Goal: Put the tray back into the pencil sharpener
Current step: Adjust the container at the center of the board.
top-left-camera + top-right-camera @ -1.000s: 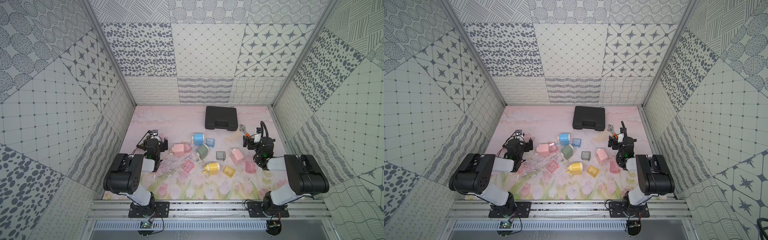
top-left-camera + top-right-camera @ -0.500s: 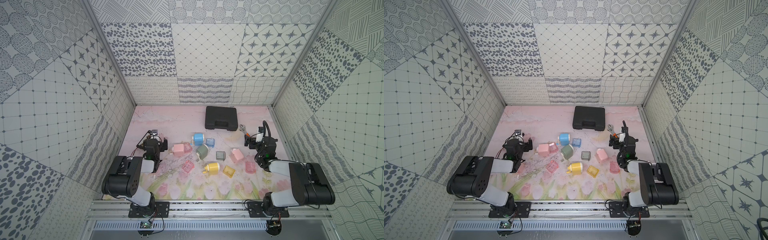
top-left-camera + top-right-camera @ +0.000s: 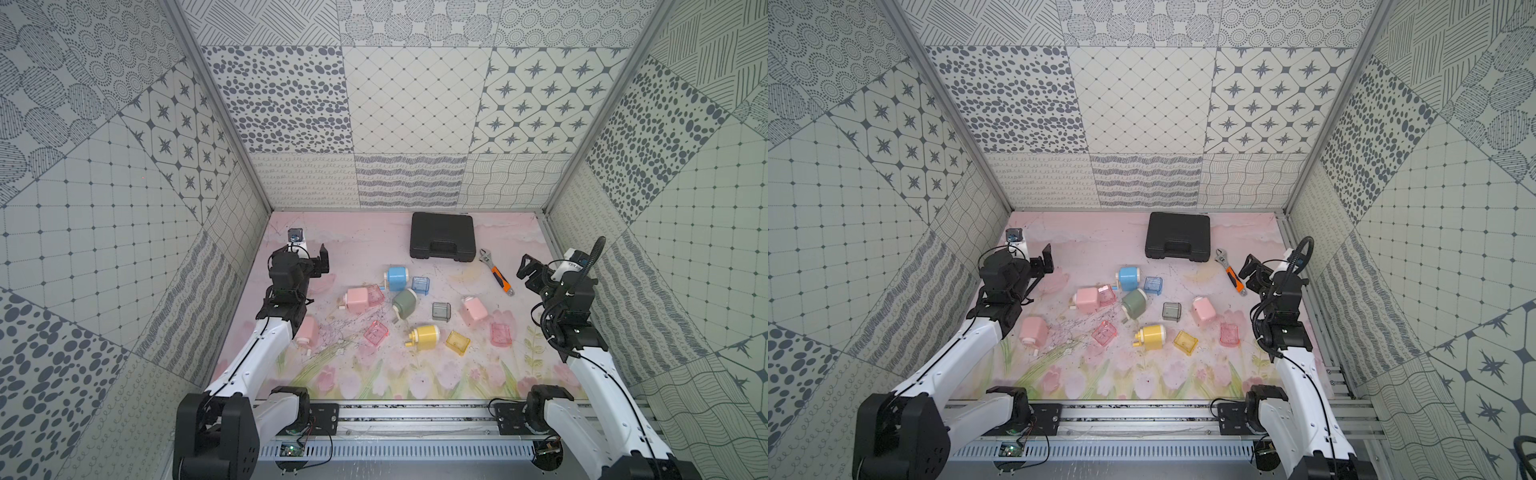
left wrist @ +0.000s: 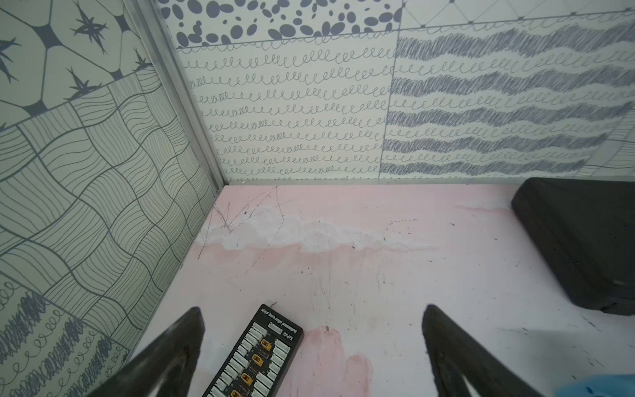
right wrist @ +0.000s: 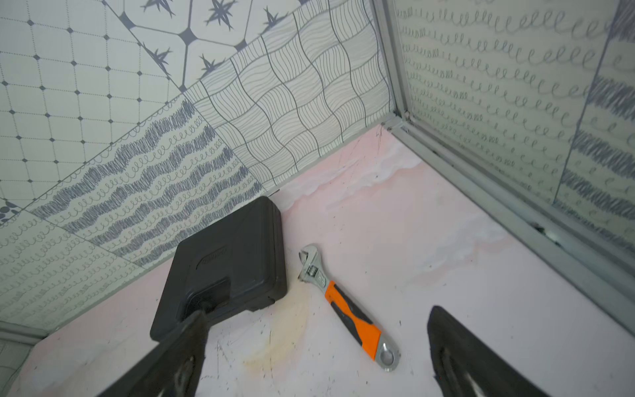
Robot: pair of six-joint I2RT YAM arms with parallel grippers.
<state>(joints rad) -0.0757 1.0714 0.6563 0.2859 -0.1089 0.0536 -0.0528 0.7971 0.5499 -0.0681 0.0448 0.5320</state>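
Your trays and sharpeners lie loose in the lower centre of both top views, and nothing holds any of them.

**Trays (six):**
- blue tray (image 3: 420,286)
- grey tray (image 3: 441,311)
- yellow tray (image 3: 458,343)
- upper pink tray (image 3: 375,294)
- centre pink tray (image 3: 376,332)
- right pink tray (image 3: 500,334)

**Sharpeners (six), which seem to lie on their sides:**
- blue sharpener (image 3: 397,278)
- green sharpener (image 3: 405,303)
- yellow sharpener (image 3: 426,336)
- upper pink sharpener (image 3: 356,300)
- right pink sharpener (image 3: 473,309)
- left pink sharpener (image 3: 1034,330), which sits just beside your left arm

The upper pink tray touches its sharpener. You cannot tell whether it is partly seated.

**Other things:** there is one black case (image 5: 237,254), one wrench (image 5: 347,309) and one connector board (image 4: 256,354).

The left gripper (image 4: 311,309) hangs over the board at the left of the frame. The right gripper (image 5: 316,311) hangs to the right of the wrench. Both have their jaws spread wide and empty, well apart from the cluster.

**What could go wrong:**
- With three pink pairs you may pick a tray that does not belong to your chosen body.
- The trays look light and slick, so a pinch on a thin wall may squirt one away.
- If you push a tray into an unbraced sharpener, the body will likely skid.
- The slot openings are too small to read here, so you may offer the tray the wrong way round and jam it.
- If you reach low from the right, you could clip the wrench.
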